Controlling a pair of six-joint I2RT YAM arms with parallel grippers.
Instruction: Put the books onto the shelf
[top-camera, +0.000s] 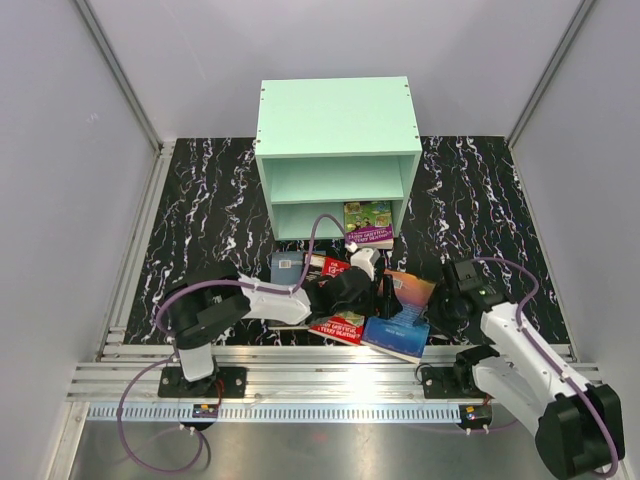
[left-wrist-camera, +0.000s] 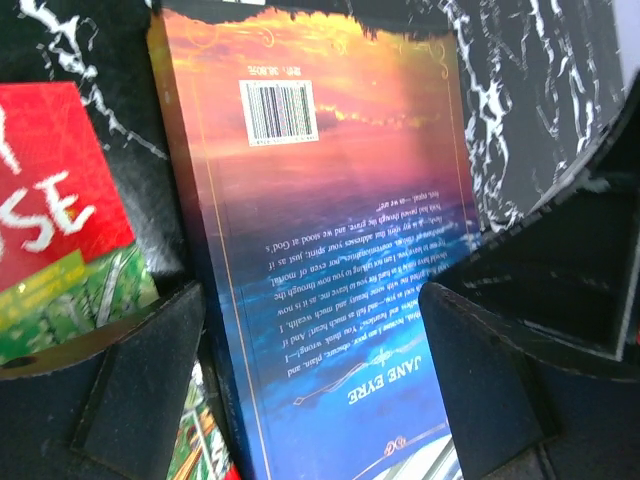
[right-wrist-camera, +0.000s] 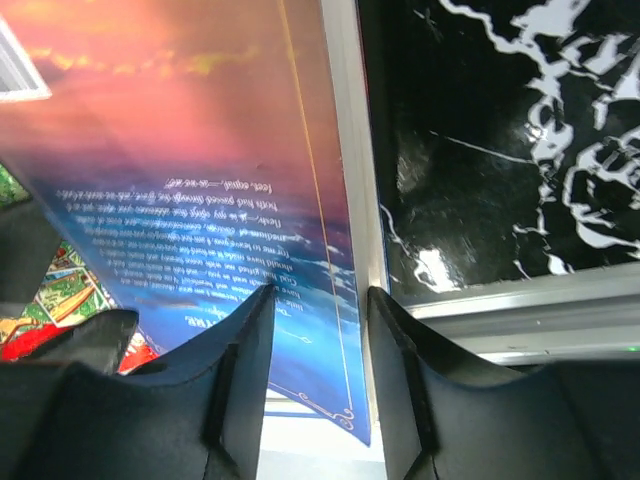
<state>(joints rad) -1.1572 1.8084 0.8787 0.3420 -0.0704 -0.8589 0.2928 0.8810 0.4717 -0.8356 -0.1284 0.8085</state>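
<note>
The mint-green shelf (top-camera: 335, 120) stands at the back, with a purple book (top-camera: 368, 225) lying flat in its lower compartment. A blue-and-orange book (top-camera: 408, 300) (left-wrist-camera: 330, 250) (right-wrist-camera: 180, 150) is tilted up on the marble table between both arms. My left gripper (top-camera: 378, 285) (left-wrist-camera: 312, 300) is open, its fingers wide apart on either side of this book's back cover. My right gripper (top-camera: 432, 300) (right-wrist-camera: 320, 295) is closing over the book's page edge near a corner. Red books (top-camera: 335, 268) (top-camera: 340, 328) (left-wrist-camera: 50, 200) and a dark blue book (top-camera: 288, 266) lie under the left arm.
Grey walls enclose the black marble tabletop (top-camera: 480, 210). An aluminium rail (top-camera: 320, 380) (right-wrist-camera: 520, 300) runs along the near edge just in front of the books. The shelf's upper compartment (top-camera: 335, 180) holds nothing.
</note>
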